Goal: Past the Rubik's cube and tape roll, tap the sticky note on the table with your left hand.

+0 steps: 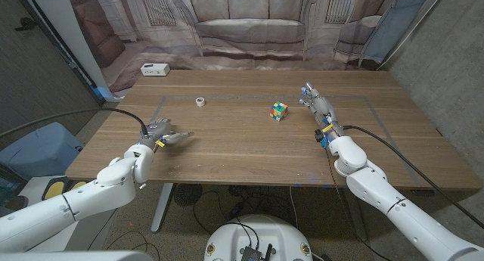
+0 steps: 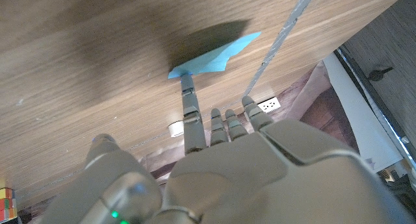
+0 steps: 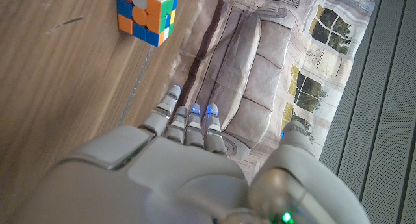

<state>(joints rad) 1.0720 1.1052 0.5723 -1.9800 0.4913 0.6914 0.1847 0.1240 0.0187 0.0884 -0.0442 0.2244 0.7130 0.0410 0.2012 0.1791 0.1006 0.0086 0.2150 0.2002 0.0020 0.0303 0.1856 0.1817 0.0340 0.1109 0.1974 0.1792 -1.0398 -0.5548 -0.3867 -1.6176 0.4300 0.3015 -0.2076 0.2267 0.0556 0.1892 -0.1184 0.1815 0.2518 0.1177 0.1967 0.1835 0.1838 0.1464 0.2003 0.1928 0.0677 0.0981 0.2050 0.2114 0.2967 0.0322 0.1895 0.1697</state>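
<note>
In the left wrist view a blue sticky note (image 2: 214, 57) lies on the wooden table (image 1: 242, 159). One outstretched finger (image 2: 188, 104) of my left hand (image 2: 260, 165) touches the note's near edge, and the hand holds nothing. Seen from the head view, my left hand (image 1: 168, 135) hovers low over the table's left part, fingers apart, covering the note. The small tape roll (image 1: 200, 101) (image 2: 175, 128) stands beyond it. The Rubik's cube (image 1: 280, 110) (image 3: 146, 15) sits mid-table. My right hand (image 1: 319, 106) (image 3: 188, 159) is just right of the cube, fingers straight, empty.
A white power strip (image 1: 154, 69) (image 2: 270, 104) lies at the far left corner. Thin tape lines (image 1: 156, 110) mark a rectangle on the table. A printed sofa backdrop (image 1: 249, 26) hangs behind the far edge.
</note>
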